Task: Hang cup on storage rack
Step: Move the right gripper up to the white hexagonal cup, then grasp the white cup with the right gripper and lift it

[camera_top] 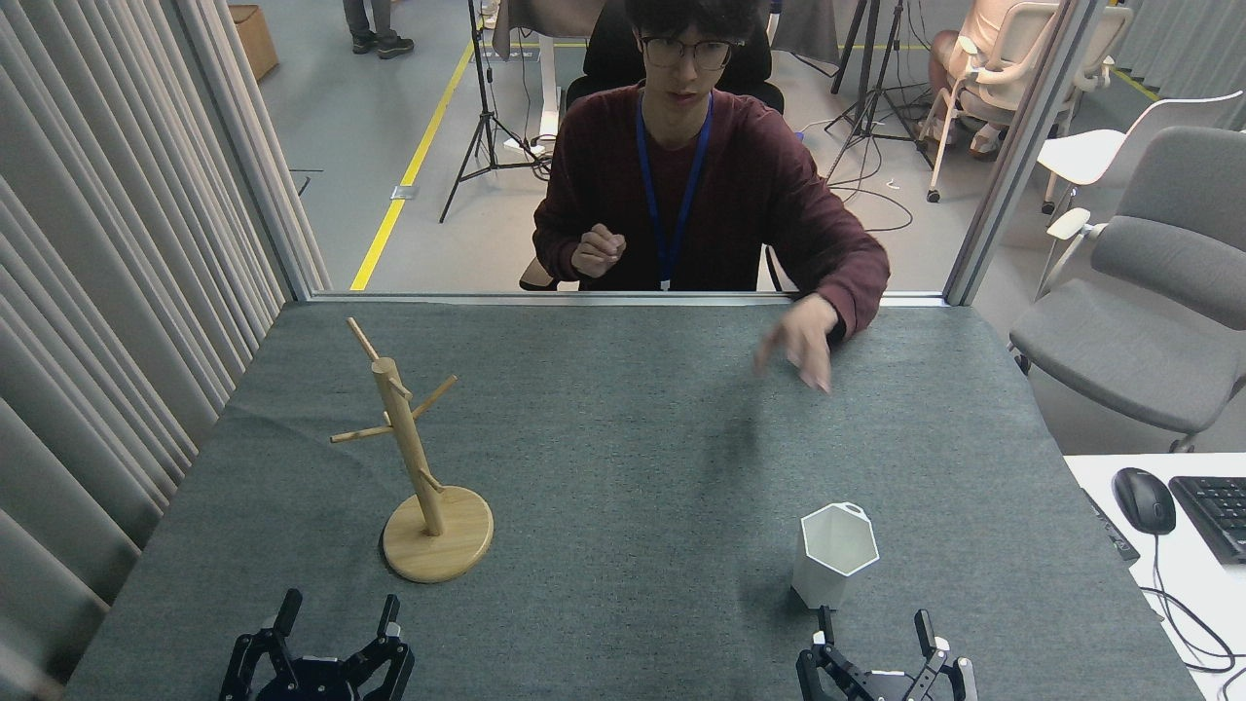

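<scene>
White faceted cup (834,555) upright, open mouth up, loop tab on far rim, near right, wooden rack (419,458) upright on round base, near left, well apart

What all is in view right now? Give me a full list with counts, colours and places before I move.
cup: 1, white, upright on the table's near right, just ahead of the right gripper
storage rack: 1, light wood, upright on the table's left
table: 1, grey cloth cover
people: 3, two partly seen in the background, one in a dark red sweater, seated at the far edge, one hand out over the table
mouse: 1, black, side desk at right
keyboard: 1, black, side desk, partly cut off
grey chair: 1, right of the table
left gripper: 1, black, open, bottom left
right gripper: 1, black, open, bottom right
</scene>
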Robot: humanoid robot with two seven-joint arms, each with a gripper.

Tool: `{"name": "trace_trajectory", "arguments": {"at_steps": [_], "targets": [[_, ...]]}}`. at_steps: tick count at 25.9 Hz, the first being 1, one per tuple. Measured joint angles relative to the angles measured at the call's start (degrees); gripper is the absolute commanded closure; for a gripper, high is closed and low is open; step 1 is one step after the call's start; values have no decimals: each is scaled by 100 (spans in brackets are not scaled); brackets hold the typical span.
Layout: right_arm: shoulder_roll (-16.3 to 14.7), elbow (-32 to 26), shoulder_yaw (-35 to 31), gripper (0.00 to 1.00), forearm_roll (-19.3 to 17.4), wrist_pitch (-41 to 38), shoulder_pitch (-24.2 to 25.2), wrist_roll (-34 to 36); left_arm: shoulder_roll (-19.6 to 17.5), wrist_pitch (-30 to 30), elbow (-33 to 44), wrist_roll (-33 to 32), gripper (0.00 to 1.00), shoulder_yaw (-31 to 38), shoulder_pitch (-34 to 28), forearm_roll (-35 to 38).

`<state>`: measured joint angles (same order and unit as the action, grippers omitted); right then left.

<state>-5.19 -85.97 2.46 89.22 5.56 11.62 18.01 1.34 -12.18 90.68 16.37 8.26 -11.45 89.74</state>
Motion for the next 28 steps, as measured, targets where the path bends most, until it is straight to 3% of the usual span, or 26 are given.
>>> {"name": "trace_trajectory", "arguments": {"at_steps": [6, 28], "targets": [[6, 156, -7, 2, 1, 4, -92, -26, 27, 63, -180, -13, 1, 3, 58, 31], [-3, 1308, 20, 2, 8, -5, -1148, 15, -8, 77, -404, 9, 1, 22, 91, 5]]}}
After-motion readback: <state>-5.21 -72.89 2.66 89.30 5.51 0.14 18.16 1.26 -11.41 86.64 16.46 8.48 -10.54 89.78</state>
